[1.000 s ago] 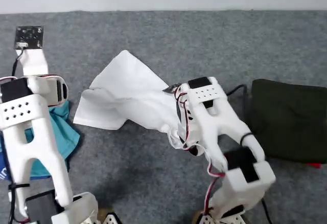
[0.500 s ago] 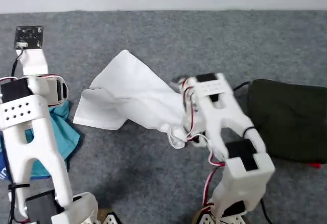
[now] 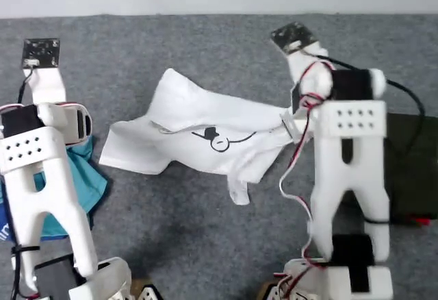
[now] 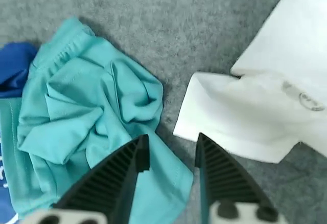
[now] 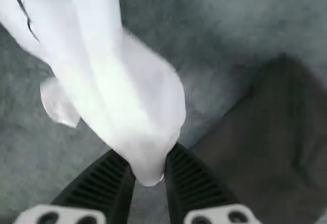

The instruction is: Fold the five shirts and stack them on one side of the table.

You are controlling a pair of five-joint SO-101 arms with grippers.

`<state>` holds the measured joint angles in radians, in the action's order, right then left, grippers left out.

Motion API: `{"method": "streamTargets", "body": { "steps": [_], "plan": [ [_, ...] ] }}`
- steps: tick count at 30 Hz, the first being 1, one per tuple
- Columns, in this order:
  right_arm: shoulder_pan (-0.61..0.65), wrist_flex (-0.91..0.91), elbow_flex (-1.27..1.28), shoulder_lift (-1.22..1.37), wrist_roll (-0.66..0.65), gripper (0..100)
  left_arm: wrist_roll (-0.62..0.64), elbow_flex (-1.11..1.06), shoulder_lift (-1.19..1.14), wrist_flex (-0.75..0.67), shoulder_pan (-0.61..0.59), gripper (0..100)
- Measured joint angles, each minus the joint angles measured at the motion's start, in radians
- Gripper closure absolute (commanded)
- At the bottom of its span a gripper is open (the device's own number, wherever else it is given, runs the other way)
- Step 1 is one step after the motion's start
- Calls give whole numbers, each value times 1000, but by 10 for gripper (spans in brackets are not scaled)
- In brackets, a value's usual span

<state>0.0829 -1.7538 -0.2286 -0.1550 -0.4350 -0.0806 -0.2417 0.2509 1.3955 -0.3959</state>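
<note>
Shirt (image 3: 198, 125) white, rumpled, black print showing, pinched in right jaws.

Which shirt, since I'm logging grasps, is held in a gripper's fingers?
The white shirt: the right gripper is shut on one bunched end. The teal shirt, blue shirt and dark shirt lie loose, ungripped.

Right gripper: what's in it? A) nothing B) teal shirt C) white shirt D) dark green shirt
C: in the right wrist view, the right gripper is clamped on a bunched fold of the white shirt, which trails away from its fingers.
</note>
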Motion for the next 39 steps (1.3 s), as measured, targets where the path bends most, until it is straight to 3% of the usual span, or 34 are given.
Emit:
{"method": "streamTargets", "body": {
  "steps": [11,15,20,27,39],
  "plan": [
    [0,0,18,-313,-74,990,-3,48,0,137,18,840],
    [-3,0,149,-368,-117,990,-87,48,0,140,123,829],
    [-3,0,282,-408,-129,990,-95,48,-25,140,258,753],
    [-2,0,296,-443,-130,990,-95,87,-227,140,345,750],
    [-3,0,410,-456,-130,990,-98,460,-615,167,509,724]
  ]
}}
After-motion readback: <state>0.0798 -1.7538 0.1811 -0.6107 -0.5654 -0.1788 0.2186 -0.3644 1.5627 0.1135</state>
